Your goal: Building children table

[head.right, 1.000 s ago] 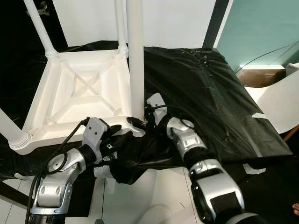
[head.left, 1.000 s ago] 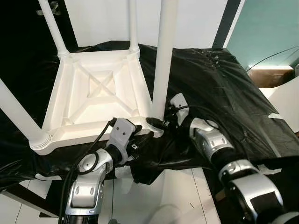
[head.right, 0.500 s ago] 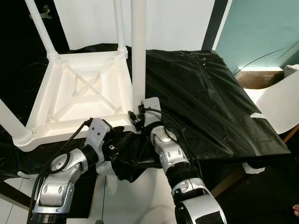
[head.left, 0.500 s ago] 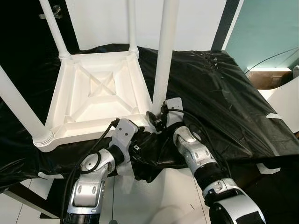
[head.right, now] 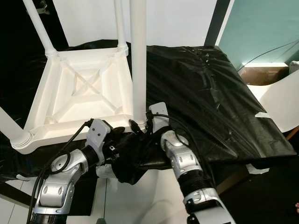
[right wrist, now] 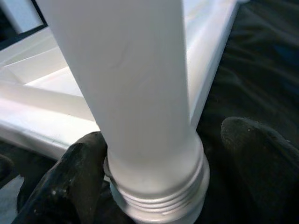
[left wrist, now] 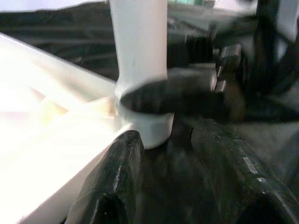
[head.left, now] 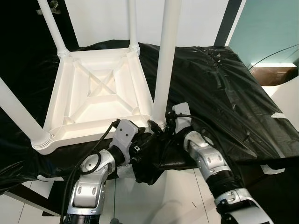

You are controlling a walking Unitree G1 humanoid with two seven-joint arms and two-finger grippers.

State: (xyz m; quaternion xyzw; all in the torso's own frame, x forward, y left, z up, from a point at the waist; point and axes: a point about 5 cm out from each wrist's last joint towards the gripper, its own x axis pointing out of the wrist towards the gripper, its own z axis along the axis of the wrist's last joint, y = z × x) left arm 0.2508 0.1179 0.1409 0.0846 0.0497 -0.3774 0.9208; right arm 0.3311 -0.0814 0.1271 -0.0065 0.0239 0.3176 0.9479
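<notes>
Upside down on a bench (head.left: 261,121) draped in crinkled black plastic sheet (head.left: 219,93): white plastic children table (head.left: 100,100), ribbed underside up with a moulded cross, round smooth legs pointing upward. Right claw (right wrist: 154,158) spread around the threaded collar of the near leg (head.left: 164,65), one finger on each side, at the table's near right corner. Left claw (left wrist: 163,149) parted, just beside the same leg base, gripping nothing. Compared with a second ago, right forearm drawn closer in toward the body.
</notes>
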